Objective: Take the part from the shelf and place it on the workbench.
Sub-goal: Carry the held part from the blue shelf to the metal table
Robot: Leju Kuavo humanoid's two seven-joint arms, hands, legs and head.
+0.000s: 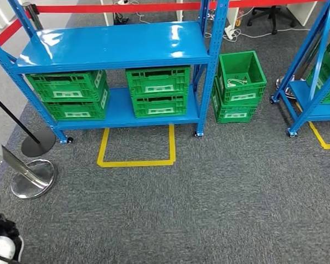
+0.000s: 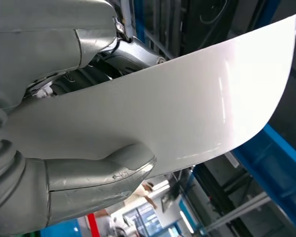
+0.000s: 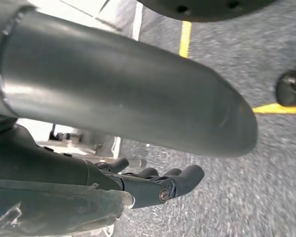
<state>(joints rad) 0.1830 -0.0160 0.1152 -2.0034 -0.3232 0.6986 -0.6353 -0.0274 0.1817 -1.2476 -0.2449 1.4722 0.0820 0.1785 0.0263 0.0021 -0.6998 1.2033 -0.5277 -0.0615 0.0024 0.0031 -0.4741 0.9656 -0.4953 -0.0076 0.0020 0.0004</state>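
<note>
In the left wrist view my left hand [image 2: 53,187] holds the part [image 2: 199,103], a large, thin, glossy white curved panel. The thick grey thumb [image 2: 113,170] presses on one face and the other fingers [image 2: 64,44] lie against the opposite side. The panel reaches far beyond the hand. My right hand [image 3: 154,163] hangs over grey carpet, its thumb [image 3: 139,89] and dark fingers [image 3: 172,182] apart with nothing between them. The blue shelf [image 1: 113,47] stands ahead in the head view, its top board bare.
Green crates [image 1: 157,91] sit on the shelf's lower board, and two more are stacked on the floor [image 1: 238,82]. A second blue shelf [image 1: 313,93] stands at right. Two stanchion bases [image 1: 33,177] and a person's shoe [image 1: 5,247] are at left. Yellow tape [image 1: 136,162] marks the carpet.
</note>
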